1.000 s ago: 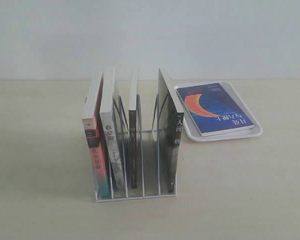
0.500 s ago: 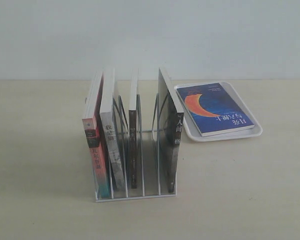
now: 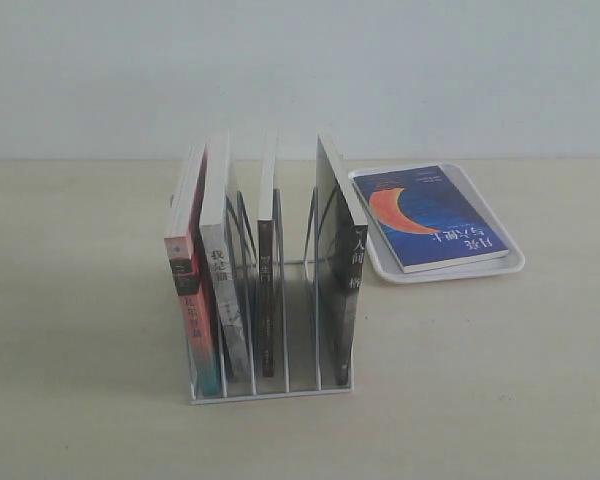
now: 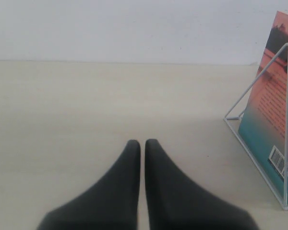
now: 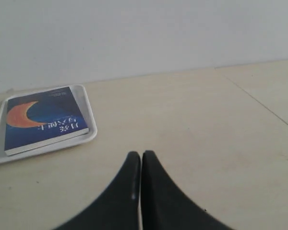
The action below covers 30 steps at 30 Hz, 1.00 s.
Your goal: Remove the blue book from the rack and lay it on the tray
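Observation:
The blue book (image 3: 429, 216), with its orange crescent, lies flat on the white tray (image 3: 513, 262) to the right of the rack (image 3: 270, 388). It also shows in the right wrist view as the blue book (image 5: 42, 118) on the tray (image 5: 89, 132). My right gripper (image 5: 141, 154) is shut and empty above bare table, apart from the tray. My left gripper (image 4: 143, 143) is shut with nothing in it, beside the rack's wire end (image 4: 284, 120). Neither arm appears in the exterior view.
Several books stand upright in the rack: a red-and-teal one (image 3: 192, 310) at the left, a pale-spined one (image 3: 220, 280), a thin dark one (image 3: 267, 290) and a black-spined one (image 3: 348, 270). A pale wall runs behind the beige table.

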Motion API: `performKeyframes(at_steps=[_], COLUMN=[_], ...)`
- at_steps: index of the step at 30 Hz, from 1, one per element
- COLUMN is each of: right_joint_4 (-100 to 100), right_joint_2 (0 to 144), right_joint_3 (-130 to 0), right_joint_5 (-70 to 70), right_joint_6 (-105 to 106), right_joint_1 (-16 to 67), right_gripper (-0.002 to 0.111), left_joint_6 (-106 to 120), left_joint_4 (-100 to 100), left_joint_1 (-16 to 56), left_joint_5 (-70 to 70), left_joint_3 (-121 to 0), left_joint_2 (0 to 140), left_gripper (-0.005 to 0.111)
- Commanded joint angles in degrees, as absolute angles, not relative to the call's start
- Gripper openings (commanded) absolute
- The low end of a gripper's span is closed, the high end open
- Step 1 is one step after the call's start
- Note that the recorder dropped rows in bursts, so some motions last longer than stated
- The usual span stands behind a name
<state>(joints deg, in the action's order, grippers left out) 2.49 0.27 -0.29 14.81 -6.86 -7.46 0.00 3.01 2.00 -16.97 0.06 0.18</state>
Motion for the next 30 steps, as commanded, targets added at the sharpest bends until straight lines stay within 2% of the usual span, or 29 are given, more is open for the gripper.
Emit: performKeyframes(at_steps=[1,6,16,30], right_joint_4=[2.4,2.4,2.0,2.0], right_joint_2=[0.0,0.0,0.0,0.0], right_joint_3=[0.0,0.0,0.0,0.0], right_joint_5=[18.7,18.7,18.7,18.7], right_joint_6=[-2.9,-0.4,0.0,0.0], right_joint_1=[-7.9,-7.6,-0.6,-0.7], right_gripper=[0.000,0.000,0.000,0.000], left_joint_6=[0.0,0.0,0.0,0.0], left_joint_4=[3.2,3.2,3.2,3.2], left_joint_1=[1.9,1.9,1.9,1.9], left_joint_5=[-16.7,-16.7,-16.7,-16.7], left_joint_3=[0.0,0.0,0.0,0.0], left_joint_2=[0.0,0.0,0.0,0.0], left_gripper=[0.004,0.004,0.004,0.004])
